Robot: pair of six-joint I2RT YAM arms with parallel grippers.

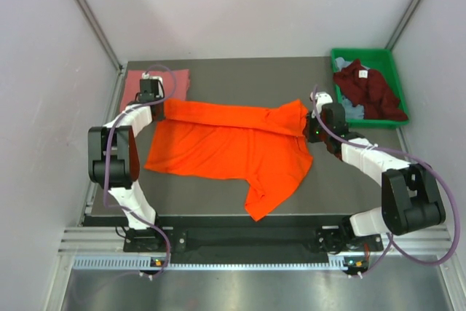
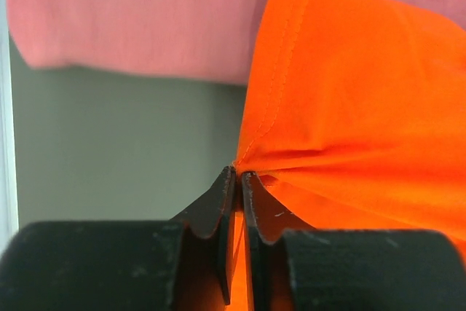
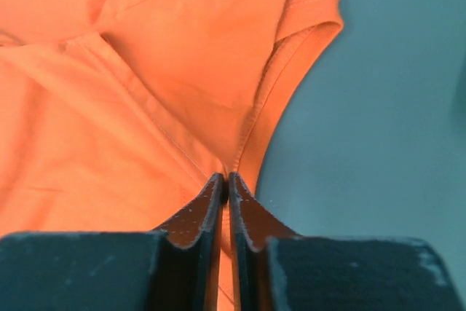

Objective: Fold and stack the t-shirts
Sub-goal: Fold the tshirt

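The bright orange t-shirt [image 1: 226, 147] lies spread on the dark table, its far edge folded over into a band between my two grippers. My left gripper [image 1: 162, 109] pinches the shirt's left end; in the left wrist view the jaws [image 2: 239, 174] close on orange cloth [image 2: 364, 107]. My right gripper [image 1: 309, 118] holds the right end, with the jaws [image 3: 224, 178] shut on the hem by a sleeve [image 3: 145, 92]. A folded salmon pink t-shirt [image 1: 178, 81] sits at the back left, just behind the left gripper. The dark maroon t-shirt [image 1: 368, 89] lies over a pale blue-grey one [image 1: 354, 111].
A green plastic bin [image 1: 378, 56] at the back right holds the maroon and blue-grey shirts, close to my right arm. One sleeve of the orange shirt [image 1: 266, 198] reaches toward the table's near edge. White walls close in both sides.
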